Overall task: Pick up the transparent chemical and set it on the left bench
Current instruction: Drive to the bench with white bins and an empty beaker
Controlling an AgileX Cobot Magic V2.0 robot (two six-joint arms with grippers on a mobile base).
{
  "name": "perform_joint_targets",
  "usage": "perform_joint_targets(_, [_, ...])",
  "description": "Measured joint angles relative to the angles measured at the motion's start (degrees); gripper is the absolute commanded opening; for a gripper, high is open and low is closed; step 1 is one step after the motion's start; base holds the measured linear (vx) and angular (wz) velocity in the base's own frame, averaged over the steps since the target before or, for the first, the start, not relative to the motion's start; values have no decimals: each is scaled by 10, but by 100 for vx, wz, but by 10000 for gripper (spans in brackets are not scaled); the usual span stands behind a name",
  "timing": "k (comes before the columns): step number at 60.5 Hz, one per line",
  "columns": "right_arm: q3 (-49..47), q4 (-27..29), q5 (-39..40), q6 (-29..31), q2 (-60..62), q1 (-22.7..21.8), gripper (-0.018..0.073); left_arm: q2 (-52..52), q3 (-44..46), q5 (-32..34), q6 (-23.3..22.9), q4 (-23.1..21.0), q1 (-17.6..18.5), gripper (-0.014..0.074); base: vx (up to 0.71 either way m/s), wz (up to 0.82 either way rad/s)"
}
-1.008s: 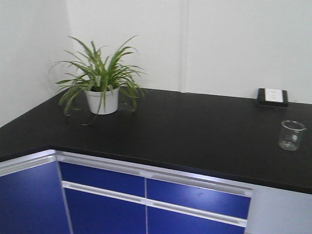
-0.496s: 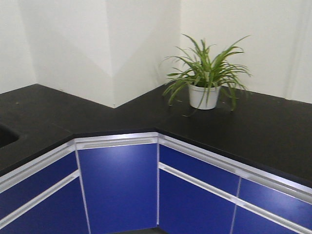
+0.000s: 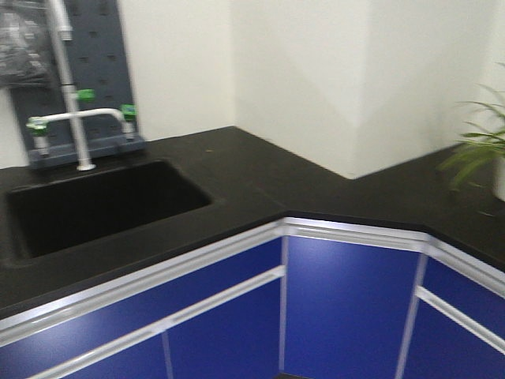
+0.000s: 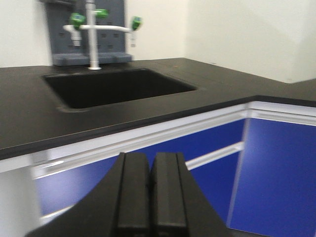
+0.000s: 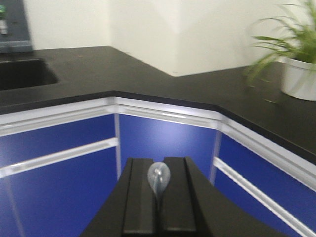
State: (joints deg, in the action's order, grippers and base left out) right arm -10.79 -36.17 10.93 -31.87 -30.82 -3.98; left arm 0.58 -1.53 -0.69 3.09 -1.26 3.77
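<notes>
One clear, bulb-tipped transparent chemical (image 5: 158,178) sits nipped in right pincer (image 5: 158,162); left pincer (image 4: 149,158) clenched, empty.

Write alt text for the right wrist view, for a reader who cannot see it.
The right claw is shut on a clear dropper pipette, its bulb showing between the fingers. Beyond it, blue cabinet fronts run under a black worktop corner, with a potted plant at the right.
</notes>
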Motion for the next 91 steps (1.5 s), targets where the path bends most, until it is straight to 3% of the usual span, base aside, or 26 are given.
perform_joint_targets(52, [0, 0, 0, 0, 0, 0, -8, 0, 0, 0, 0, 0, 0, -3, 19, 72])
perform_joint_targets(91, [0, 0, 0, 0, 0, 0, -8, 0, 0, 0, 0, 0, 0, -3, 28, 35])
